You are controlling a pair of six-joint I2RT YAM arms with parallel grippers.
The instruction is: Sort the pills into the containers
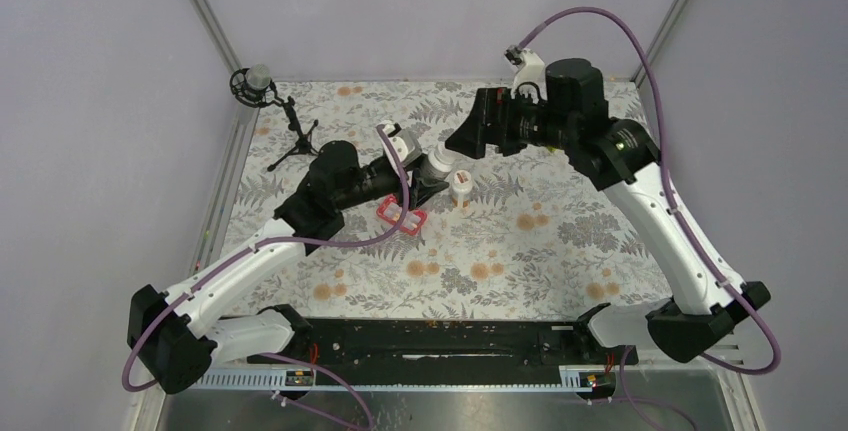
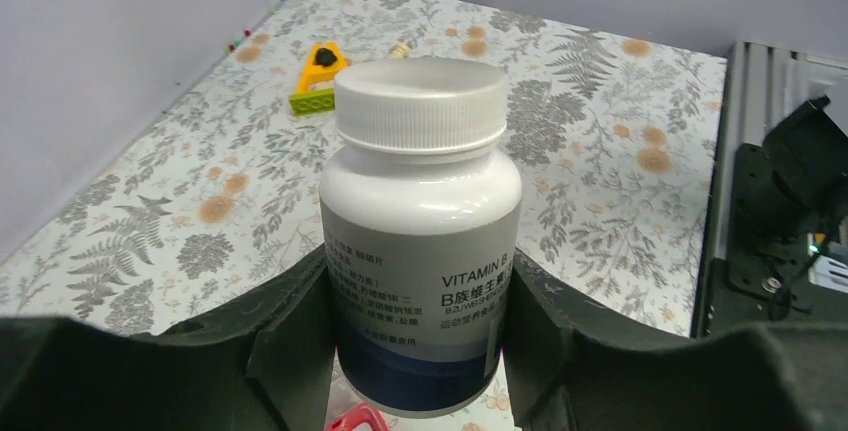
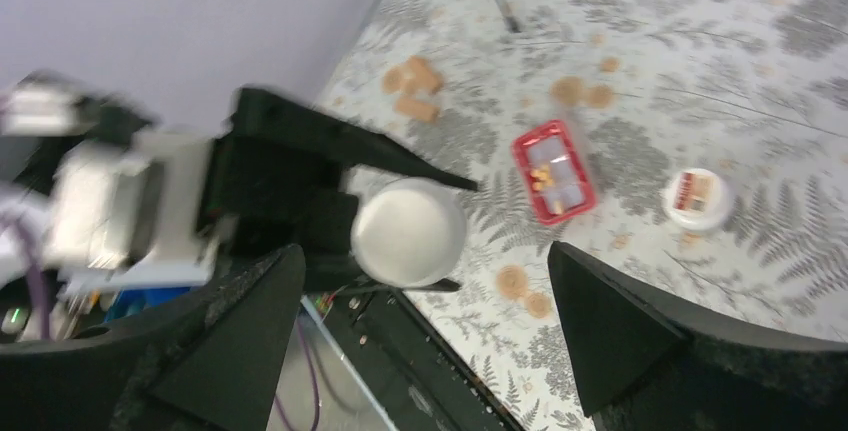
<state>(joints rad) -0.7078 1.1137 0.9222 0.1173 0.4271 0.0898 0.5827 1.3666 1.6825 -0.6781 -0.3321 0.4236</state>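
My left gripper is shut on a white vitamin bottle with its cap on and holds it above the cloth. The red pill tray lies just below it; a red corner of the tray shows under the bottle. In the right wrist view the tray holds a few orange pills. My right gripper is open and empty, raised just beyond the held bottle, whose cap shows between its fingers.
A second small white bottle stands right of the tray, and it also shows in the right wrist view. A yellow wedge tool lies on the floral cloth. A microphone on a tripod stands at the back left.
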